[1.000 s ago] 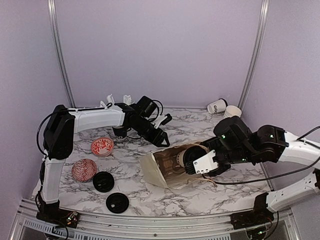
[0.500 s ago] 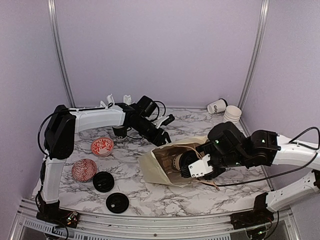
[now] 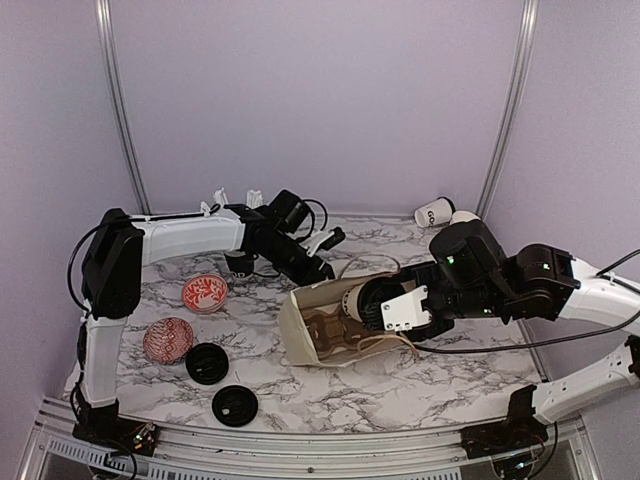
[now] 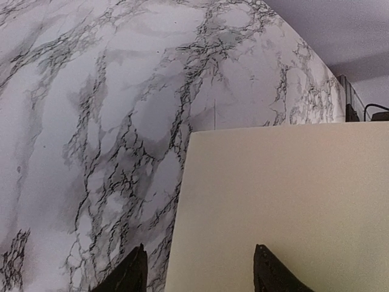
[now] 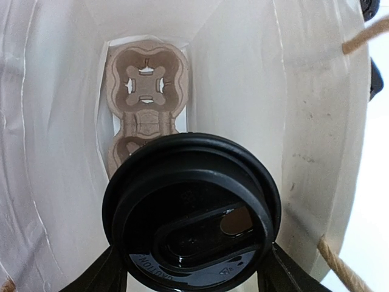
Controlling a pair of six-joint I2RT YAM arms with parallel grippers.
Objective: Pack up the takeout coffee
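Currently: right claw clamped on a lidded coffee cup, one finger on each side. The cup is just inside the mouth of the paper bag, which lies on its side. Cardboard carrier sits at the bag's far end. Lid embossing reads "CAUTION". Left claw part open, gripping nothing, over the bag's cream side panel. Spare cup lies at back right: black letters "GO" (rest unreadable).

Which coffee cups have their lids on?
The cup in the right gripper, at the paper bag's mouth: it wears a black lid. The tipped cup in the far corner has one too.
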